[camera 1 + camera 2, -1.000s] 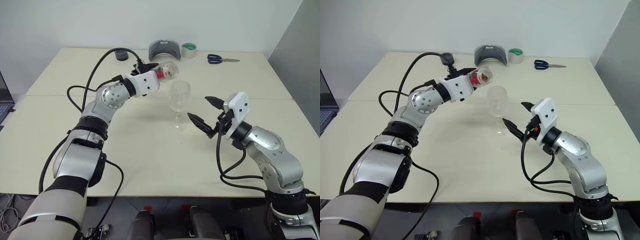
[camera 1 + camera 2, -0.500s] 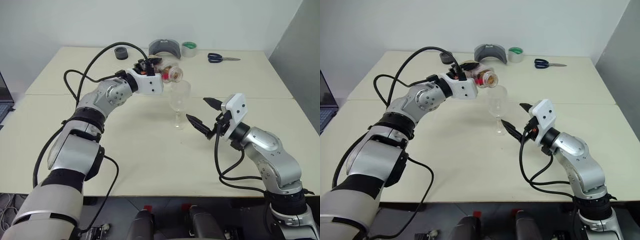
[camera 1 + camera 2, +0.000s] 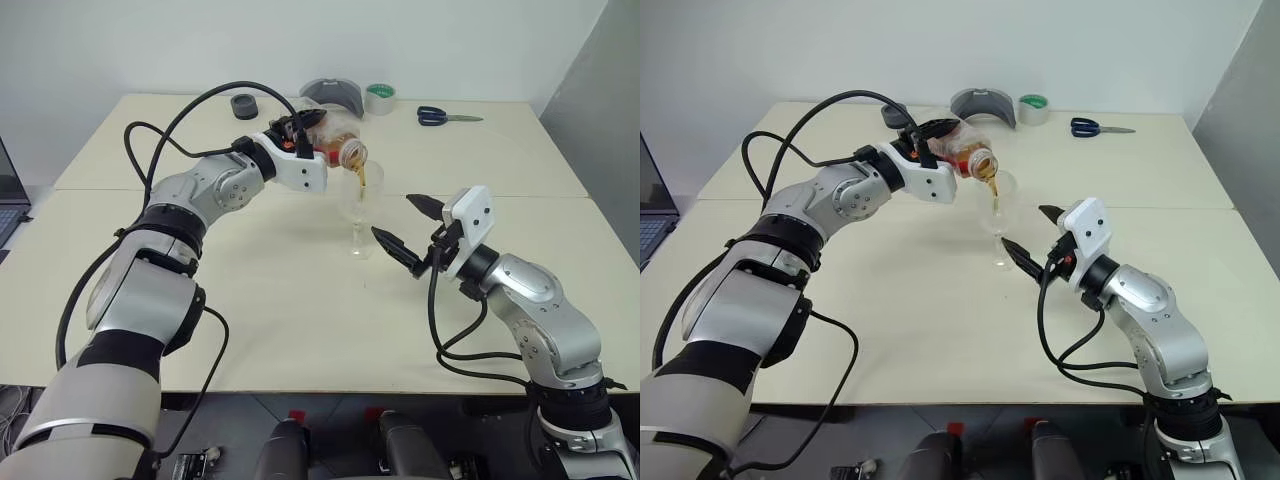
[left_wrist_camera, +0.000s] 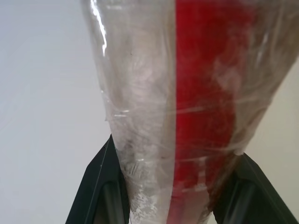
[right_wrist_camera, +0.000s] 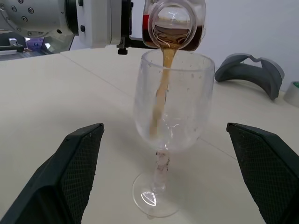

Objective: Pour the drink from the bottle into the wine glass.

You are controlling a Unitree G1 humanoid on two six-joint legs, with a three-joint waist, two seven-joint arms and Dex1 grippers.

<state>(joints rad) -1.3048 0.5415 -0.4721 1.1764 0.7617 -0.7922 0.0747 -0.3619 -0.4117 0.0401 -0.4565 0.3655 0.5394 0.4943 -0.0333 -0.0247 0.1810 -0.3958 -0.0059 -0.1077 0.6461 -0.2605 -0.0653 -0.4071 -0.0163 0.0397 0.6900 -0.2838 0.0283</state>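
Observation:
My left gripper [image 3: 312, 135] is shut on the bottle [image 3: 336, 148], a clear plastic one with a red label strip [image 4: 205, 93]. The bottle lies tipped, its open mouth [image 5: 174, 23] just above the rim of the wine glass [image 3: 358, 208]. A thin amber stream of the drink [image 5: 163, 86] runs from the mouth into the bowl. The wine glass stands upright on the table in the middle. My right gripper [image 3: 396, 217] is open just to the right of the glass, level with its stem, and its fingers [image 5: 70, 172] stand apart from it.
Along the table's far edge lie a black round piece [image 3: 243, 104], a grey curved holder [image 3: 330, 95], a roll of tape [image 3: 378, 98] and scissors [image 3: 445, 117]. A laptop [image 3: 6, 200] shows at the far left. Black cables loop over my left arm.
My left wrist has rolled and tipped the bottle's mouth down over the glass. The drink now streams into the bowl. The right arm has kept still.

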